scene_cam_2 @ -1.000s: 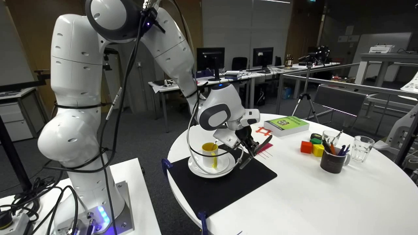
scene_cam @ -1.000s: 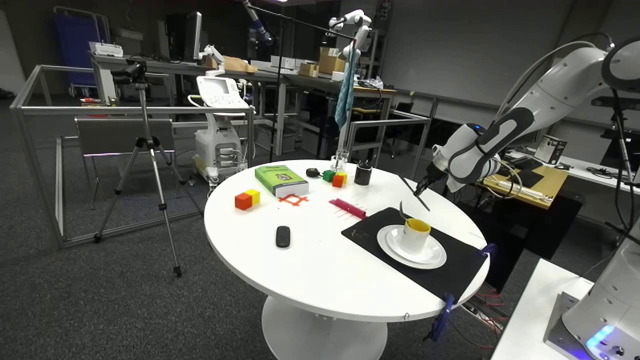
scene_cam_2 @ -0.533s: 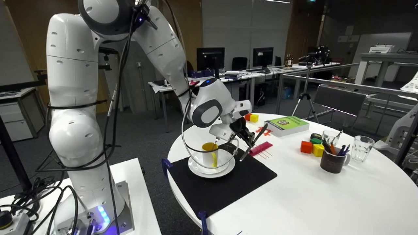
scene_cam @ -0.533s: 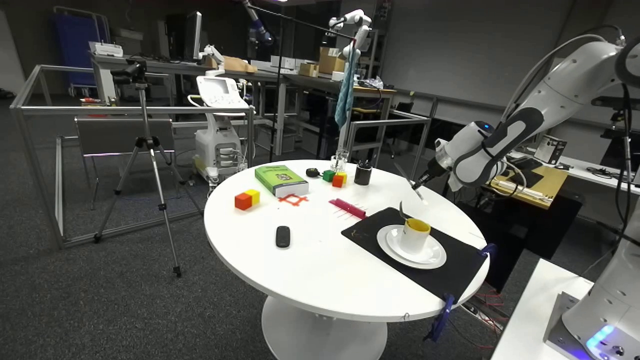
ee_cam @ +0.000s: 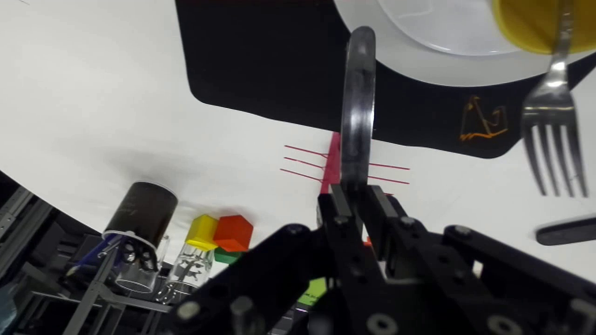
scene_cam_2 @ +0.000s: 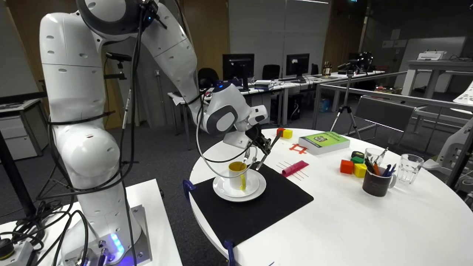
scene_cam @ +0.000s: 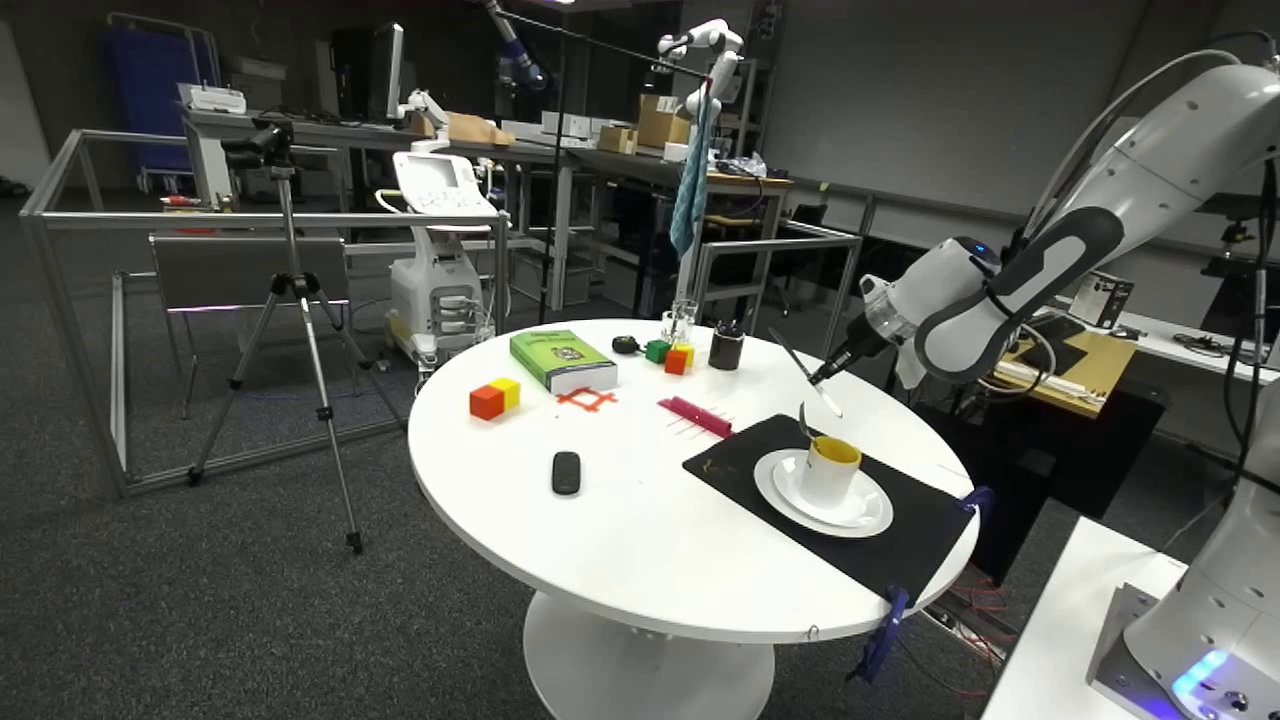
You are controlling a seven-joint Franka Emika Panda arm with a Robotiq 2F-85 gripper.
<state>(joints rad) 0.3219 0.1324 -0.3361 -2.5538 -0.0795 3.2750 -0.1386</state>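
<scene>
The gripper (ee_cam: 361,200) is clenched on a knife (ee_cam: 358,107), grasping it partway along its length, apparently above the table (scene_cam_2: 406,229). In the wrist view the knife's long axis runs from the gripper toward twelve o'clock, its rounded end overlapping the rim of the big plate (ee_cam: 447,70) in that line of sight; how high it hangs over the plate I cannot tell. The big plate lies toward one o'clock from the gripper there. An exterior view puts the same plate toward seven, with the knife slanting from one o'clock down to seven. On it sits a small plate (ee_cam: 442,28), and on that a cup (scene_cam: 828,482), white outside and yellow inside, holding a fork (ee_cam: 551,109) tines up. Beneath them is a black mat (scene_cam: 730,450). Well apart, at nine o'clock from the gripper in the wrist view, a dark mug (ee_cam: 144,209) holds pens (scene_cam_2: 387,170). In an exterior view one glass (scene_cam_2: 410,168) stands at two o'clock from the mug, another glass (scene_cam_2: 373,152) at twelve; their contents are unclear.
</scene>
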